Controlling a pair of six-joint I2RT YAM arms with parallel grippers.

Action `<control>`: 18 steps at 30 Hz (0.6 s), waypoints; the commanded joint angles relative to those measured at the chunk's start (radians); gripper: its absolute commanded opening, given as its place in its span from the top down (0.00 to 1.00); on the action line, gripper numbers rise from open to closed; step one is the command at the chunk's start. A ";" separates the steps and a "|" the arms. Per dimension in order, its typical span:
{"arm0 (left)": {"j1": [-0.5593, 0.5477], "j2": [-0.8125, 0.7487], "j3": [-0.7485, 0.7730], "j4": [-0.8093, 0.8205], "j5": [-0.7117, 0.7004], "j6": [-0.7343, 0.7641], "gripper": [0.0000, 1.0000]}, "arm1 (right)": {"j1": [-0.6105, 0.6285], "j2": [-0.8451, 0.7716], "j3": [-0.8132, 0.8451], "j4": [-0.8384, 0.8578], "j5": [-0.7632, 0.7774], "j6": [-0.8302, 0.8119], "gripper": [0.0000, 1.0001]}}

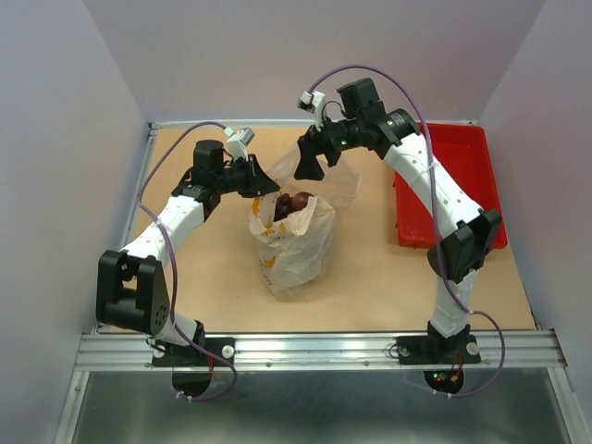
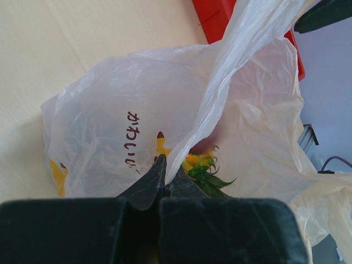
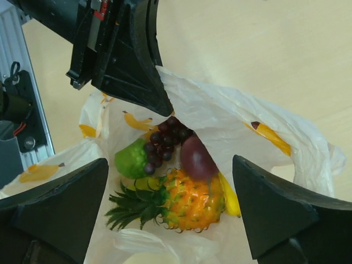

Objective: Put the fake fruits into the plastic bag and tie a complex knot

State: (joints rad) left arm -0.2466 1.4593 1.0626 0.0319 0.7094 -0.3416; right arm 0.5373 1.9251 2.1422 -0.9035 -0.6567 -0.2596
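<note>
The left claw (image 2: 160, 165) is pressed together on a strip of the plastic bag (image 1: 301, 250), pinching the thin film so it rises taut from the tips. The right claw (image 3: 169, 162) stands spread wide, gripping nothing, just above the bag's open mouth. Directly beneath it lie the fake fruits (image 3: 176, 176), all inside: a knobbly orange pineapple (image 3: 192, 201) with a spiky green crown, a rounded green piece (image 3: 131, 158), a beaded dark grape cluster (image 3: 162, 143), a smooth plum-coloured piece (image 3: 197, 158) and a slim yellow one (image 3: 230, 199). Filling looks done, so the tying is left. To do it well, the right claw should take the free handle close to the mouth and gather several folds, since this crinkly, translucent film probably slips from a shallow pinch. Keep the left pinch firm and pull sideways, not upward, or the light bag may lift off the worktop (image 1: 203, 277) and spill
</note>
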 commanded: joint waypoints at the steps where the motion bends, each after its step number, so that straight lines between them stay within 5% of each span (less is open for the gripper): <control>1: 0.006 -0.043 0.036 0.002 0.030 0.026 1.00 | 0.016 -0.060 0.044 0.068 -0.017 -0.009 0.00; 18: 0.007 -0.004 0.106 -0.082 0.044 0.111 0.95 | -0.114 -0.264 -0.214 0.153 0.224 -0.116 0.09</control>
State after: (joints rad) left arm -0.2466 1.4593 1.1152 -0.0353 0.7200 -0.2661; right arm 0.4553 1.6405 1.9961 -0.7933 -0.4755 -0.3138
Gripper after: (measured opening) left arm 0.044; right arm 0.916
